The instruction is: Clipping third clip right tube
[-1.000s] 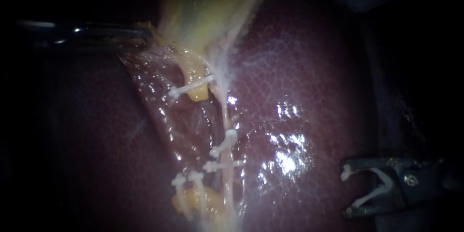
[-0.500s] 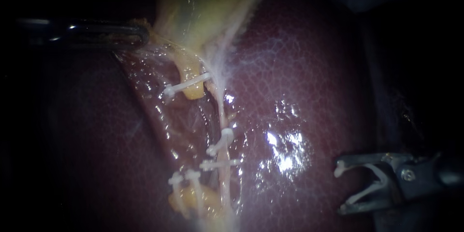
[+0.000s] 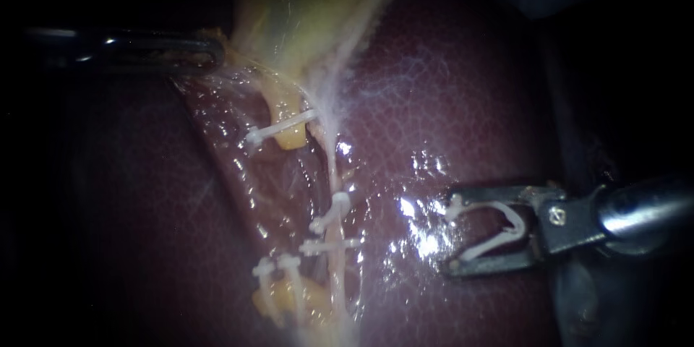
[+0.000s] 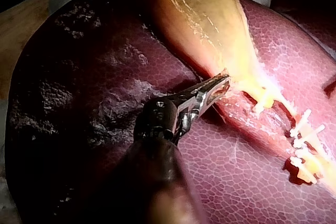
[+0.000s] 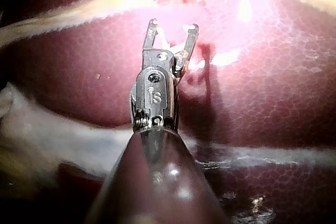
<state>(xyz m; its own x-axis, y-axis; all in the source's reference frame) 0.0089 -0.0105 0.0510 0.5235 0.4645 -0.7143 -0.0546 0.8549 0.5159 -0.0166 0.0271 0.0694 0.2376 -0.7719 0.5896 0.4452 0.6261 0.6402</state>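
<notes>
Endoscope view: at far left the left instrument point(image 3: 212, 51) has its hand pressed together on the lower edge of the gallbladder point(image 3: 311, 7), drawing the film of tissue taut. Right of it, the right tube point(image 3: 333, 170) runs as a thin pale strand down the liver point(image 3: 463, 101), with two clips point(image 3: 334, 210) already across it. Well to the right, apart from the tube, the right instrument point(image 3: 452, 237) has its hand spread, an open clip point(image 3: 499, 228) seated between both sides. The risk, as I judge it, lies in the approach. A tip could snag a seated clip or scrape the liver. If the left pull slackens, the tube could sag and be only partly caught.
</notes>
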